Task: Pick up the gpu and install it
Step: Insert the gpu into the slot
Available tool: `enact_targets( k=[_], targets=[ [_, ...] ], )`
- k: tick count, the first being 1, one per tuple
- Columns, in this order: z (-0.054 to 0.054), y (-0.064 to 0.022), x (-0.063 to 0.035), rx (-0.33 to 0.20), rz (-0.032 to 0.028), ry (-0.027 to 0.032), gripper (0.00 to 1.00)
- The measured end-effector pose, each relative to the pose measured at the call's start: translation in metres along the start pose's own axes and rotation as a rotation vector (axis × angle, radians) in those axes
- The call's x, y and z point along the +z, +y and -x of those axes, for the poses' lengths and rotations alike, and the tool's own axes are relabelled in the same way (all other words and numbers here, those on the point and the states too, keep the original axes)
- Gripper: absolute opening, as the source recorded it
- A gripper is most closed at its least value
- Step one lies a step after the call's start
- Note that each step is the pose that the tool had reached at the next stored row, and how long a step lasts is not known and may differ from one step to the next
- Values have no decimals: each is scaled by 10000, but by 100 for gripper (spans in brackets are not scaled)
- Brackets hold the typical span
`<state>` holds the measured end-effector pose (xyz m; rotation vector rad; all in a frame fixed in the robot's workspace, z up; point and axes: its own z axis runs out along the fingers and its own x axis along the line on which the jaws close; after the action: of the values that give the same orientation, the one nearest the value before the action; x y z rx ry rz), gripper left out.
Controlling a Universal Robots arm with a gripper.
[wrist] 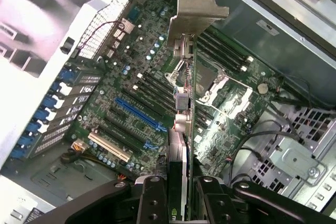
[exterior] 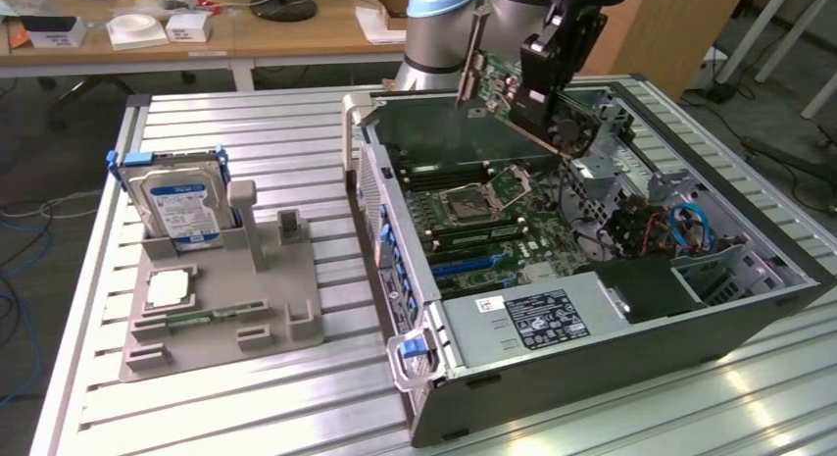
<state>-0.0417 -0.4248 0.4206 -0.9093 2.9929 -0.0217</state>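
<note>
Above the open case (exterior: 654, 356), the pincer (exterior: 550, 76) clamps a green, silver-bracketed gpu (exterior: 500, 88).

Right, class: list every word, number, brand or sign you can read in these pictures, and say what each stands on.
No text is legible here.
Blue-white label on the hard drive: print too small to read.
Black label on the computer case: white print, too blurred.
Small white sticker beside it: unreadable.
gpu held in the gripper: no readable marking.
</note>
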Motion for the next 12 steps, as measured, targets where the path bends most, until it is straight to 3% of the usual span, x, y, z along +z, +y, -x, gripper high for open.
enact_targets(
  k=[12],
  targets=[
    [0, 0, 21, -2068, 21, -30, 27]
  ],
)
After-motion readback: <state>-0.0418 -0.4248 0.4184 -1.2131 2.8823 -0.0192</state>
